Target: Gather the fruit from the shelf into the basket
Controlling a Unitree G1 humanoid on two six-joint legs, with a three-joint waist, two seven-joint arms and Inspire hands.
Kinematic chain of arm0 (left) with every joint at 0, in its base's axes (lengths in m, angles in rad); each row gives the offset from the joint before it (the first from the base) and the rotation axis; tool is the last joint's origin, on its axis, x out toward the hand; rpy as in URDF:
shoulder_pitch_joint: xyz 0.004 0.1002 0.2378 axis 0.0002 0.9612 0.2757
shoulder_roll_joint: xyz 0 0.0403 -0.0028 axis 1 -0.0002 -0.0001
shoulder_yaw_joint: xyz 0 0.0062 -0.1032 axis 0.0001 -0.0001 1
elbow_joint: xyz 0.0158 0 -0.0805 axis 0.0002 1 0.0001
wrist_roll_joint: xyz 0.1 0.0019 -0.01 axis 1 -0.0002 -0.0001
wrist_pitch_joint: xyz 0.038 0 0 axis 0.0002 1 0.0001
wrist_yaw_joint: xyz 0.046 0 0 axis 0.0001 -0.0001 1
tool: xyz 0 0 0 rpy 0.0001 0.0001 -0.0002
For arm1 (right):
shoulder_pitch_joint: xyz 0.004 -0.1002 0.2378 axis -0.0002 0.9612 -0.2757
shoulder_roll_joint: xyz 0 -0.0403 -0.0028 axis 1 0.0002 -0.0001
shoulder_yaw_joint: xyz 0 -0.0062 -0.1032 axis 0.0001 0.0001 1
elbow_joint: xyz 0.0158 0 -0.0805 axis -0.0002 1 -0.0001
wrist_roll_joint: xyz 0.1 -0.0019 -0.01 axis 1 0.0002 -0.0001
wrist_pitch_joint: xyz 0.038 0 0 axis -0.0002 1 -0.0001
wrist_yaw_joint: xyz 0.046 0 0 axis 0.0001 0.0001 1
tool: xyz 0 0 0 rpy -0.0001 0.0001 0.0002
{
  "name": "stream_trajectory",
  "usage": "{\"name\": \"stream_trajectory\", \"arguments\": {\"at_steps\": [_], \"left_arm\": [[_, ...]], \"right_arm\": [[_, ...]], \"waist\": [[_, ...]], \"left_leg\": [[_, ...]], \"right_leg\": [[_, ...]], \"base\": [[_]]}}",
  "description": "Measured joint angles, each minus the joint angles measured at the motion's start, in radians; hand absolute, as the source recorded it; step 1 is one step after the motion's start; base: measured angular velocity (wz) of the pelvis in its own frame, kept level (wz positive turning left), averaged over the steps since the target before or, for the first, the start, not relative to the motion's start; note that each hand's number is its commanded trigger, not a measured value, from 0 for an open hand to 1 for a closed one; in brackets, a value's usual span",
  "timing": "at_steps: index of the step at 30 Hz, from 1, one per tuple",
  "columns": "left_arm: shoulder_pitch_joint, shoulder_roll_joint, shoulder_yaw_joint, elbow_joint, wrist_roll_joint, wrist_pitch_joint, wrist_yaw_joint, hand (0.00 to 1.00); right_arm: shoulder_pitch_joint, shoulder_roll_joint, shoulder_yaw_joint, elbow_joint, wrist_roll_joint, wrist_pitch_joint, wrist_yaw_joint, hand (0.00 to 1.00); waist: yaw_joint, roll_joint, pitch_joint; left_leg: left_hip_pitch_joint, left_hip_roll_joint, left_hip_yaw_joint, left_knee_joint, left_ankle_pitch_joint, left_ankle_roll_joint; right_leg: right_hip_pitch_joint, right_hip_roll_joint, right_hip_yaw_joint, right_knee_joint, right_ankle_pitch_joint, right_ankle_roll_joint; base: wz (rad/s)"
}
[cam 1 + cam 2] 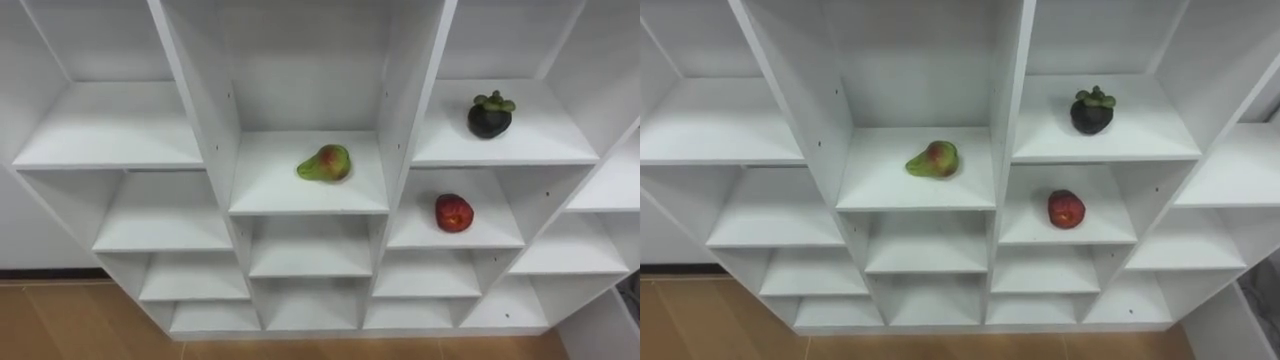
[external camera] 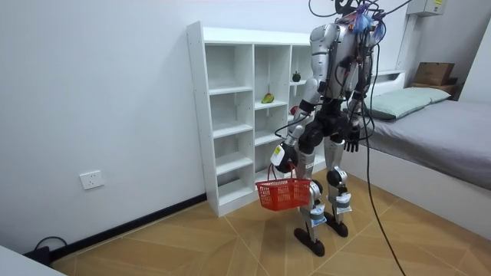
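The pear [image 1: 325,163] lies in the middle column of the closet [image 1: 405,100], the mangosteen [image 1: 490,116] upper right, the apple [image 1: 453,212] on the shelf below it. Our left hand [image 2: 284,157] curls its fingers round the handle of the red basket [image 2: 284,194]; the right hand [image 2: 351,142] hangs, fingers loose. We fear a clumsy reach (the fruit is round) rolling one off its shelf.

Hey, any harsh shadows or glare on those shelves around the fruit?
Left eye view: no glare on the white closet; the pear, mangosteen and apple cast only faint, soft shadows, and the lower compartments look dimmer. Room view: even light, with the red basket in the left hand plainly lit.
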Motion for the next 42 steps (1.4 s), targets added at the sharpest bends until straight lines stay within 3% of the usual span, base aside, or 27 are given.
{"name": "stream_trajectory", "arguments": {"at_steps": [8, 11, 19, 22, 32, 37, 42], "left_arm": [[0.007, 0.001, -0.014, -0.021, 0.000, -0.030, 0.038, 1.00], [0.002, 0.001, -0.041, -0.027, -0.005, -0.046, 0.038, 1.00], [0.006, 0.003, -0.089, -0.058, -0.012, -0.078, 0.037, 1.00], [0.004, 0.003, -0.089, -0.068, -0.012, -0.097, 0.037, 1.00], [0.010, 0.012, -0.089, -0.032, -0.014, -0.141, 0.036, 1.00], [0.028, 0.013, -0.089, -0.029, -0.013, -0.141, 0.028, 1.00], [0.033, 0.014, -0.095, -0.030, -0.013, -0.141, 0.014, 1.00]], "right_arm": [[0.110, 0.015, 0.002, -0.319, 0.059, -0.101, -0.053, 0.00], [0.140, 0.032, 0.006, -0.435, 0.062, -0.110, -0.065, 0.00], [0.153, 0.029, 0.041, -0.717, 0.082, -0.144, -0.093, 0.00], [0.157, 0.030, 0.053, -0.809, 0.101, -0.186, -0.092, 0.00], [0.180, 0.025, 0.053, -1.070, 0.081, -0.219, -0.128, 0.00], [0.188, 0.022, 0.049, -1.201, 0.078, -0.224, -0.145, 0.00], [0.187, 0.020, 0.050, -1.268, 0.078, -0.261, -0.187, 0.00]], "waist": [[0.002, 0.003, -0.0014], [0.001, 0.007, -0.0011], [-0.001, 0.018, -0.0010], [-0.003, 0.020, -0.0010], [0.000, 0.023, -0.0063], [-0.004, 0.021, -0.0063], [-0.004, 0.010, -0.0056]], "left_leg": [[-0.010, 0.003, 0.024, 0.000, 0.000, 0.000], [-0.011, 0.005, 0.031, 0.000, 0.000, 0.000], [-0.014, 0.012, 0.046, 0.000, 0.000, -0.002], [-0.015, 0.011, 0.046, -0.001, 0.000, -0.001], [-0.037, 0.011, 0.059, 0.000, 0.000, -0.001], [-0.038, 0.011, 0.062, -0.001, 0.000, -0.001], [-0.032, 0.011, 0.062, 0.000, 0.000, -0.001]], "right_leg": [[-0.011, 0.001, 0.006, 0.001, 0.001, 0.000], [-0.014, 0.003, 0.009, 0.002, 0.002, -0.001], [-0.024, 0.009, 0.024, 0.005, 0.008, -0.005], [-0.025, 0.009, 0.025, 0.004, 0.008, -0.005], [-0.055, 0.009, 0.031, 0.008, 0.009, -0.005], [-0.057, 0.009, 0.031, 0.008, 0.009, -0.005], [-0.049, 0.009, 0.030, 0.007, 0.009, -0.004]], "base": [[-0.02], [-0.01], [-0.06], [0.00], [-0.03], [0.00], [0.00]]}}
